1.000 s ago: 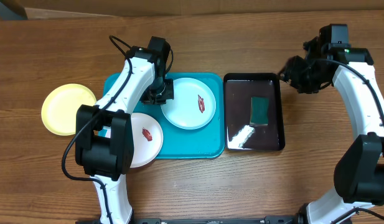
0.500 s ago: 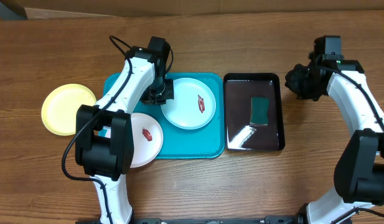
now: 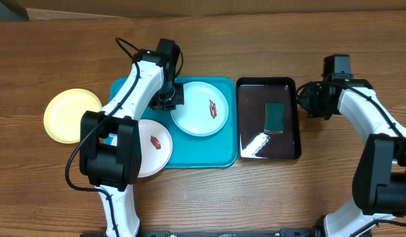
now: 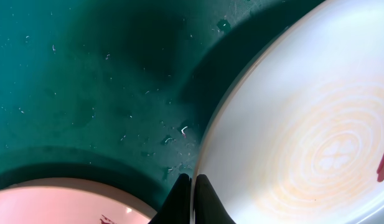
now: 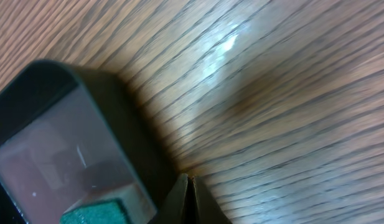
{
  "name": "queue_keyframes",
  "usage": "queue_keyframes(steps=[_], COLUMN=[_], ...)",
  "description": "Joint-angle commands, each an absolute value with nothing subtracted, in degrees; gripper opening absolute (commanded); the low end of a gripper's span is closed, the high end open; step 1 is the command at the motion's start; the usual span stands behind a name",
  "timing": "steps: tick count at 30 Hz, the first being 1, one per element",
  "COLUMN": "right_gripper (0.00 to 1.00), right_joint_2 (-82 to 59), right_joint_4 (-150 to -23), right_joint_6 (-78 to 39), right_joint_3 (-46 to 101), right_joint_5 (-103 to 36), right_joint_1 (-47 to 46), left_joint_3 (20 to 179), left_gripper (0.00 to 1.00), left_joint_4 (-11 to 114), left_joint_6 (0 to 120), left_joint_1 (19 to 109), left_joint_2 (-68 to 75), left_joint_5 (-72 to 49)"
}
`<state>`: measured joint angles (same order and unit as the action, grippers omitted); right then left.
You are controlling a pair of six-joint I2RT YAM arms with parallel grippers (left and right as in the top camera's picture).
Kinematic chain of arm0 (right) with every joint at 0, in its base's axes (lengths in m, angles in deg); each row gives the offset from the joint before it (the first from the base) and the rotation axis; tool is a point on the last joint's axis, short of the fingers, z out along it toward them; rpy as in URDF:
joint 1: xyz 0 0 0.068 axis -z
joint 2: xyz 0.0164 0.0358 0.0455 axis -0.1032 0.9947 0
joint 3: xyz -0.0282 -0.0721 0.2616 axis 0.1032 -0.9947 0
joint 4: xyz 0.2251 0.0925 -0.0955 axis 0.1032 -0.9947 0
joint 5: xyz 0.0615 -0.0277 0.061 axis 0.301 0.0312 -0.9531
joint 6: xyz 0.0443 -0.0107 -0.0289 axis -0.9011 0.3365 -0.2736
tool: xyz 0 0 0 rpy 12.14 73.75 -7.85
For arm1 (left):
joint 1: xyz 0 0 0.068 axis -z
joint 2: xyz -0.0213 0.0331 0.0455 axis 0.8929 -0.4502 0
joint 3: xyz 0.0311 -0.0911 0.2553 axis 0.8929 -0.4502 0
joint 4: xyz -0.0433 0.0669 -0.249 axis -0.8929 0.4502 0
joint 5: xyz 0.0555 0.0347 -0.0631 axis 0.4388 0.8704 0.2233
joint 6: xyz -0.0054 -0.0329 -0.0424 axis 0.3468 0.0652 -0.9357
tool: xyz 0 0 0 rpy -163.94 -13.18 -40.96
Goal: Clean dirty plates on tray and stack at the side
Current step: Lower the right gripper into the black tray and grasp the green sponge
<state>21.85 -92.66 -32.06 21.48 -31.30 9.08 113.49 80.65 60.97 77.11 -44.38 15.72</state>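
The pale blue plate (image 3: 193,117) lies on the turquoise tray (image 3: 209,158) with a red food bit (image 3: 213,108) on it. My left gripper (image 3: 170,100) is at that plate's left edge. In the left wrist view the left gripper (image 4: 193,180) is shut with the plate (image 4: 304,124) rim pinched between its tips. The white plate (image 3: 153,155) sits at the tray's front left and also carries a red bit. The yellow-green plate (image 3: 68,115) rests on the table left of the tray. My right gripper (image 3: 309,104) is shut and empty over the wood.
A glossy black tray (image 3: 252,112) with a green sponge (image 3: 275,117) stands right of the turquoise tray. In the right wrist view the right gripper (image 5: 189,179) hovers just beside the black tray (image 5: 48,143) corner, the sponge (image 5: 95,216) at the bottom edge.
My right gripper has closed and moved down and toward the front, beside the black tray's right edge. The left arm and the plates have not moved.
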Motion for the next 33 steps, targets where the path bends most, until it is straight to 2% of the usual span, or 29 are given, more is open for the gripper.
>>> queue_keyframes(steps=[1, 9, 11, 13, 15, 21, 26, 29, 33], right_gripper=[0.04, 0.04, 0.07, 0.12, 0.23, 0.48, 0.54, 0.6, 0.64], right_joint_2=[21.9, 21.9, 21.9, 21.9, 21.9, 21.8, 21.8, 21.8, 21.9], right_joint_4=[-92.3, -93.5, -93.6, -93.6, -94.8, -108.5, -118.0, -120.9, -122.8], right_joint_6=[-32.5, -32.3, -32.3, -32.0, -29.2, -24.1, -18.7, -18.8, -18.7], right_joint_3=[21.2, 21.2, 21.2, 21.4, 22.5, 34.1, 42.0, 42.2, 40.4], right_joint_5=[-32.1, -33.0, -31.9, -30.1, -30.0, -31.1, -38.9, -38.9, -38.9], right_joint_1=[7.0, 3.4, 3.1, 3.2, 4.0, 6.0, 4.7, 3.1, 0.6], left_joint_3=[113.2, 113.2, 113.2, 113.2, 113.2, 113.2, 113.2, 113.2, 113.2], left_gripper=[0.04, 0.04, 0.04, 0.04, 0.04, 0.04, 0.04, 0.04, 0.04], left_joint_4=[80.5, 80.5, 80.5, 80.5, 80.5, 80.5, 79.7, 79.8, 80.8], left_joint_6=[59.8, 59.8, 59.8, 59.8, 59.8, 60.2, 60.2, 60.2, 60.2], left_joint_1=[77.1, 77.1, 77.1, 77.1, 77.1, 77.1, 77.1, 77.1, 77.2], left_joint_2=[-42.5, -42.5, -42.5, -42.5, -42.5, -42.5, -42.5, -42.5, -42.5], left_joint_5=[16.7, 16.7, 16.7, 16.7, 16.7, 16.9, 18.0, 18.0, 18.0])
